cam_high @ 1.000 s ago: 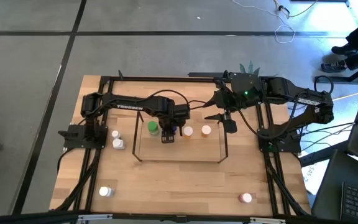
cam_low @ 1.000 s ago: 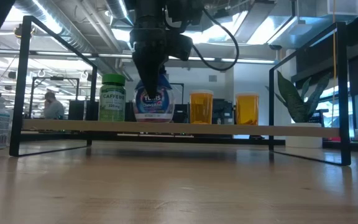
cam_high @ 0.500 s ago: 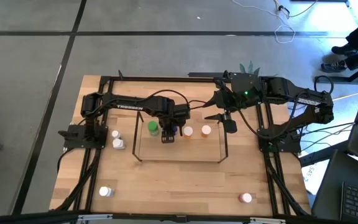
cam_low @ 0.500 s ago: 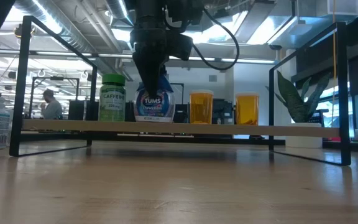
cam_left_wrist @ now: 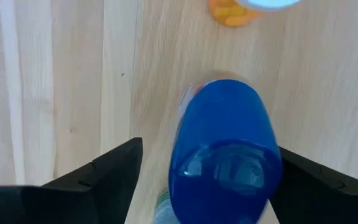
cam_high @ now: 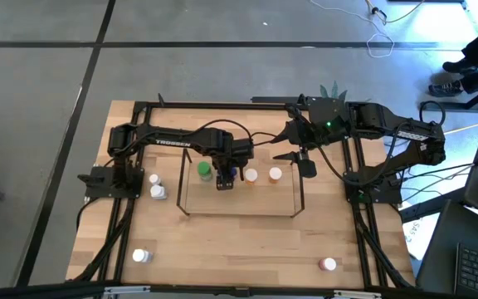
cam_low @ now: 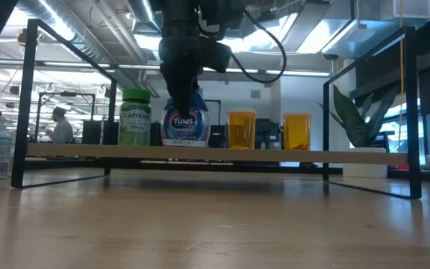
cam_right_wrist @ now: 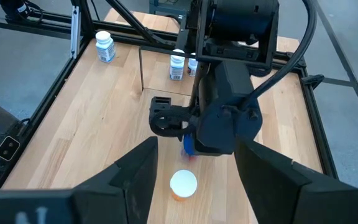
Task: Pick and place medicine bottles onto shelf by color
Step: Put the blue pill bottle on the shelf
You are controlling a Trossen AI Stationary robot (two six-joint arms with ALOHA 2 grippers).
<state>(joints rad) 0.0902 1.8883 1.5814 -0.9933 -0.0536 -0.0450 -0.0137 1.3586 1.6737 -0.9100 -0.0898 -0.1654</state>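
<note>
The wire shelf holds a green-capped bottle, a blue-capped Tums bottle and two orange bottles, all upright on its wood board. My left gripper is open, pointing down over the blue cap, one finger on each side. My right gripper is open and empty above the shelf's right end, over an orange bottle. My left gripper stands astride the blue cap from above. Bare wood shows between one finger and the cap. I cannot tell whether the other finger touches it. The bottle stands upright on the shelf board.
Two white bottles stand left of the shelf, another at the near left and a pink-red-capped one at the near right. A potted plant stands at the far right. A black frame edges the table.
In the low view the blue-capped bottle has come a little lower under my left gripper, and its label now sits straight; it stands on the shelf board.
</note>
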